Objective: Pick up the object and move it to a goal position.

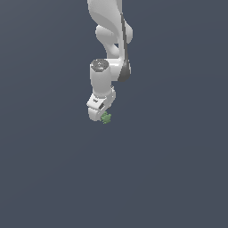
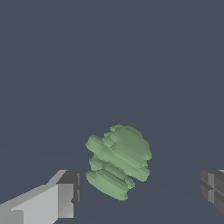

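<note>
The object (image 2: 118, 159) is a small green lumpy thing with a ridged, bumpy outline, lying on the flat grey-blue floor. In the exterior view the object (image 1: 106, 118) peeks out just below the white gripper (image 1: 100, 114), which hangs from the arm right over it. In the wrist view the gripper (image 2: 142, 192) is open: one fingertip (image 2: 65, 194) and the other fingertip (image 2: 213, 189) stand wide apart on either side of the object, neither touching it.
The white arm (image 1: 109, 40) comes down from the top of the exterior view. Around it lies only the plain grey-blue floor (image 1: 169, 169).
</note>
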Motion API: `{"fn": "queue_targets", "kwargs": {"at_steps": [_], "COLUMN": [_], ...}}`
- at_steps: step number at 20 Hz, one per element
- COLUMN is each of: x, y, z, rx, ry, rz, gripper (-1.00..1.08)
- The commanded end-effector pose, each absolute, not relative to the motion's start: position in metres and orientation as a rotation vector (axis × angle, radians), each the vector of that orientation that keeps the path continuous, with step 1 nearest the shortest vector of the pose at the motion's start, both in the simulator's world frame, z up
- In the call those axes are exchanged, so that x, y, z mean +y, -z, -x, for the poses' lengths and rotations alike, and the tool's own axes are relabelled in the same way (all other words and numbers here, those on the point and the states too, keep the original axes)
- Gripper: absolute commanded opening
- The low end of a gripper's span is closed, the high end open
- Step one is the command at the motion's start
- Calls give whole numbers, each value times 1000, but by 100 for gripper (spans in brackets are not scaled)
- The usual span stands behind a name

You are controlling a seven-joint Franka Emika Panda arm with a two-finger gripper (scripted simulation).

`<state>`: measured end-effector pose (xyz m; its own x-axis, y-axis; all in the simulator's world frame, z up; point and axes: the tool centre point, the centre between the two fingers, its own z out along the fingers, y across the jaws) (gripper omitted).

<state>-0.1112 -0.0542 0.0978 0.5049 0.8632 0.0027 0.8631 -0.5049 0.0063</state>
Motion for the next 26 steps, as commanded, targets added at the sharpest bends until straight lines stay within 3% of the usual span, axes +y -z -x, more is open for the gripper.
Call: {"fn": "queue_targets", "kwargs": {"at_steps": [1, 15, 26], "x": [-54, -54, -53], "y": [-95, -88, -46], "z": [117, 125, 127], "rx": [1620, 1708, 1714], "ry": [-5, 0, 0], "rz": [-2688, -2637, -2633], "gripper": [100, 100, 100]}}
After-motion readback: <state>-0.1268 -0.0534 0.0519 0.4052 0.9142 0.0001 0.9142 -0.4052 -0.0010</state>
